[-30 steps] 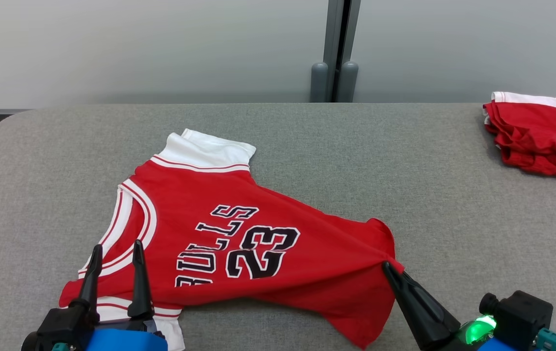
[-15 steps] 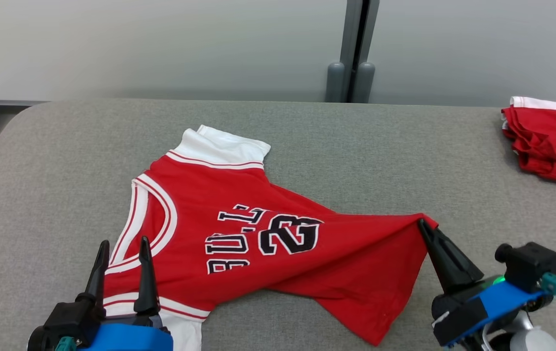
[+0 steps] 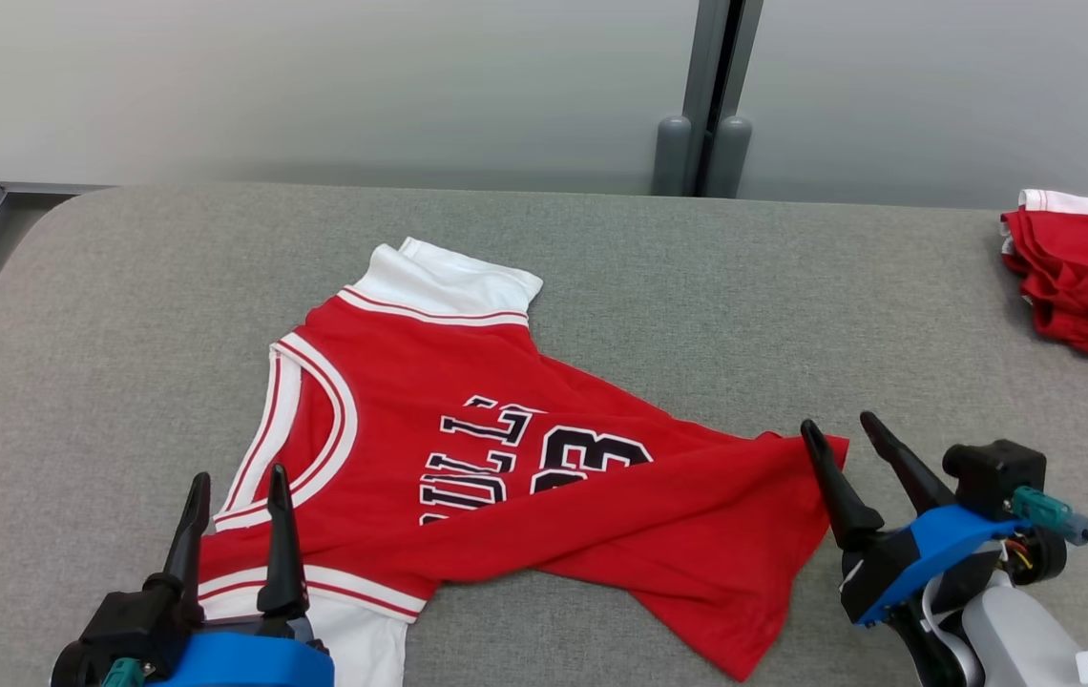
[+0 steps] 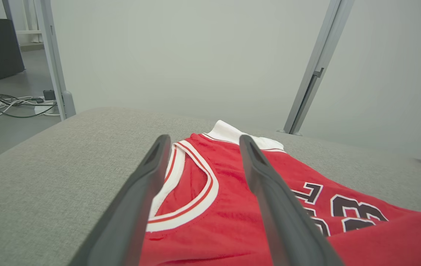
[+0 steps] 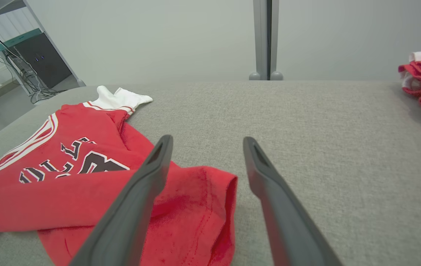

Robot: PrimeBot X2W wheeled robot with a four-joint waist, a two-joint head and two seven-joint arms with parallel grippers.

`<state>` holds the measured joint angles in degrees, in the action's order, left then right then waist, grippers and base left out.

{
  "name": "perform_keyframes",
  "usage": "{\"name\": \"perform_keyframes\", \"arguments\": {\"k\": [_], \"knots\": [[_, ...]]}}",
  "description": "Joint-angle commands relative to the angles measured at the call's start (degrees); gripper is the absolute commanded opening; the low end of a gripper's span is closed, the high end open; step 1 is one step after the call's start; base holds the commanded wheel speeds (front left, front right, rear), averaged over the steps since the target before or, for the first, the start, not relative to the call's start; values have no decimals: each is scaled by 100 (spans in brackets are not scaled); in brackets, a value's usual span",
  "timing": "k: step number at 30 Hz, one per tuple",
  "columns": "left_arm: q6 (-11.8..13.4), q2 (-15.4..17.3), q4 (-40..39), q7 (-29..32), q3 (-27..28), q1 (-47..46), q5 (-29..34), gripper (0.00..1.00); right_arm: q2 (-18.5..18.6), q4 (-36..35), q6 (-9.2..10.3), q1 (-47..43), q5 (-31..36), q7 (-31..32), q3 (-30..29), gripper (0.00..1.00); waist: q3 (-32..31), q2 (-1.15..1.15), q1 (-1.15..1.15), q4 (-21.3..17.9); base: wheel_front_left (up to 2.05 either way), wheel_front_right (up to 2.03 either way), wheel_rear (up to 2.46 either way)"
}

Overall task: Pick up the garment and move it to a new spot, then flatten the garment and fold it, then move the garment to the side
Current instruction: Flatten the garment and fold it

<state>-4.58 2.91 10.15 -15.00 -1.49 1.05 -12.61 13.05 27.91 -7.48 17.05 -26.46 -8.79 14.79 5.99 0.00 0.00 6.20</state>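
Left of centre on the grey bench (image 3: pixel 697 286), found the garment (image 3: pixel 391 382), a red jersey with its long axis running left to right: white-trimmed neck opening toward the left, hem toward the right. Spotted a folded red-and-white pile (image 3: pixel 1083 277) well apart at the far right edge, and a grey post (image 3: pixel 704 143) behind the bench. Noted the right hand (image 3: pixel 837 422) at the hem's right corner, fingers spread and clamping nothing, its left finger against the cloth edge. Noted the left hand (image 3: pixel 239 474) over the near-left corner, likewise splayed and empty. Saw white panels at the jersey's far and near left corners, and black white-edged lettering partly buried under a thick red fold.
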Motion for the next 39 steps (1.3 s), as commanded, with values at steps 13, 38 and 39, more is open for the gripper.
{"name": "perform_keyframes", "arguments": {"k": [13,38,39], "knots": [[-30,-4,-52,-24,264,147,160,100,110,-167,-3,-788,-69,-616,-147,100,-138,0,0,-256,0,0,0],[0,-3,-91,-24,165,274,244,100,-386,-60,-3,-1632,-613,-383,742,100,-226,0,0,-73,0,0,0],[-14,-3,-81,-24,177,264,244,100,-403,-23,-3,-1593,-672,-394,783,100,-218,0,0,-63,0,0,0]]}}
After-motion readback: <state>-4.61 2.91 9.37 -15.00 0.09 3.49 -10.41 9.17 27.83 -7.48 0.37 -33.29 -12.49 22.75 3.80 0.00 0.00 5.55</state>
